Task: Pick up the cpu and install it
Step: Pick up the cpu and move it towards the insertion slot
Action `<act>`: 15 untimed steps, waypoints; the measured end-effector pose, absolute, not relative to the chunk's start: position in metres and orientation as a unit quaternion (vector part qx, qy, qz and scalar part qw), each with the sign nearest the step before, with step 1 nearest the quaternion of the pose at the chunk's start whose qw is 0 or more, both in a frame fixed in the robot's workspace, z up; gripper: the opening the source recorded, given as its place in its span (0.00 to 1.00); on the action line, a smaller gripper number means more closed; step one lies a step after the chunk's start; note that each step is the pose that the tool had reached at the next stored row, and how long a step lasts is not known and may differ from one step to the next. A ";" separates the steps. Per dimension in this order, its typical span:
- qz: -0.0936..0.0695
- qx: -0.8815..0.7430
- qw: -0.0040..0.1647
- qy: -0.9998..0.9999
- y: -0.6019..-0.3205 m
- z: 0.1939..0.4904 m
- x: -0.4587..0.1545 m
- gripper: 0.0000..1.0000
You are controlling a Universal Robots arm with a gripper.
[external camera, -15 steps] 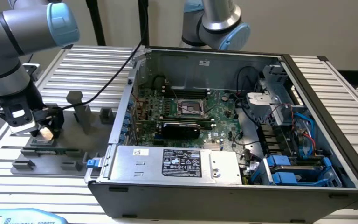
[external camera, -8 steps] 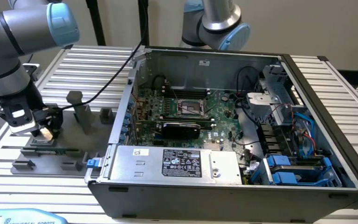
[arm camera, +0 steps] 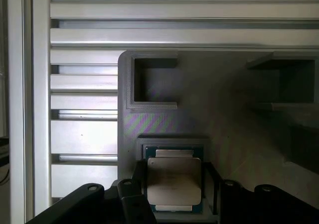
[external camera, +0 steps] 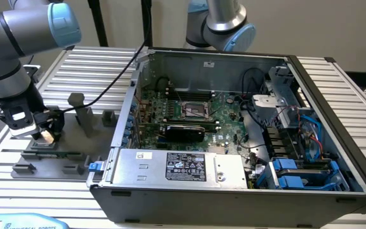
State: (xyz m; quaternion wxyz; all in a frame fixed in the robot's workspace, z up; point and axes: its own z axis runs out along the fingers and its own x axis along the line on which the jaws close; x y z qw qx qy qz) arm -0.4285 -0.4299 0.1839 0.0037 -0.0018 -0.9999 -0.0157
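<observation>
At the exterior view's left the gripper (external camera: 44, 135) is positioned low over the grey fixture plate (external camera: 49, 166). Its two black fingers (arm camera: 138, 184) are closed against opposite edges of the cpu (arm camera: 173, 181), which is seated flat, silver top up, in a square recess of that plate. Further towards the exterior view's right the open computer case (external camera: 234, 195) is laid on the slatted table (external camera: 94, 62), and the silver-framed socket (external camera: 194, 110) on its motherboard (external camera: 224, 119) is noted well apart from the cpu
</observation>
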 end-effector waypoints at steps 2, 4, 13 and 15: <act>-0.016 -0.002 0.004 -1.000 -0.430 0.184 -0.429 0.55; -0.016 -0.002 0.004 -1.000 -0.430 0.184 -0.429 0.55; -0.016 -0.002 0.004 -1.000 -0.430 0.184 -0.428 0.56; -0.016 -0.002 0.004 -1.000 -0.430 0.184 -0.429 0.62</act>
